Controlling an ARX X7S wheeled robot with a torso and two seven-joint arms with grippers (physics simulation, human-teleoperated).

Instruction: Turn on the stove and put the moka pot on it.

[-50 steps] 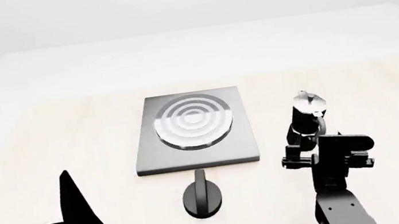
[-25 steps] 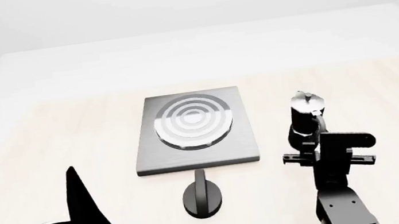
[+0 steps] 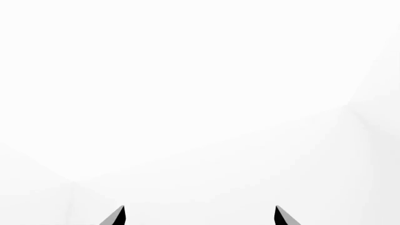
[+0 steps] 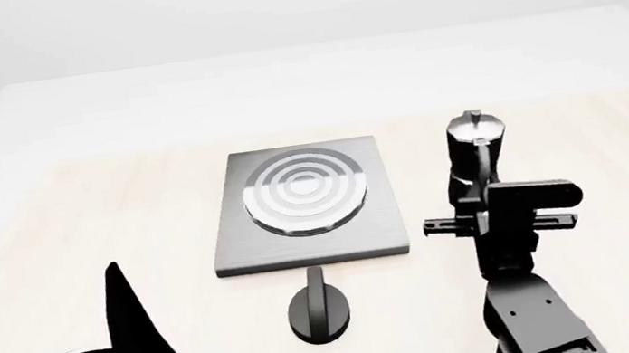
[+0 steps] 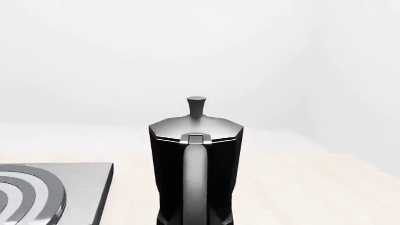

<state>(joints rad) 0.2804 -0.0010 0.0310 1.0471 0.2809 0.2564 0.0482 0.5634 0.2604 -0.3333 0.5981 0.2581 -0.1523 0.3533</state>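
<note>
Our right gripper (image 4: 474,210) appears closed on the moka pot (image 4: 475,151) from the handle side, though the fingers themselves are hidden, and the pot seems lifted off the table (image 4: 77,226). The stove (image 4: 306,203) lies beside the pot toward our left, its burner bare. Nearer us than the stove sits the knob (image 4: 318,308); we cannot tell whether it is turned. Our left gripper (image 3: 200,216) hangs wide and empty. Placing the pot remains.
</note>
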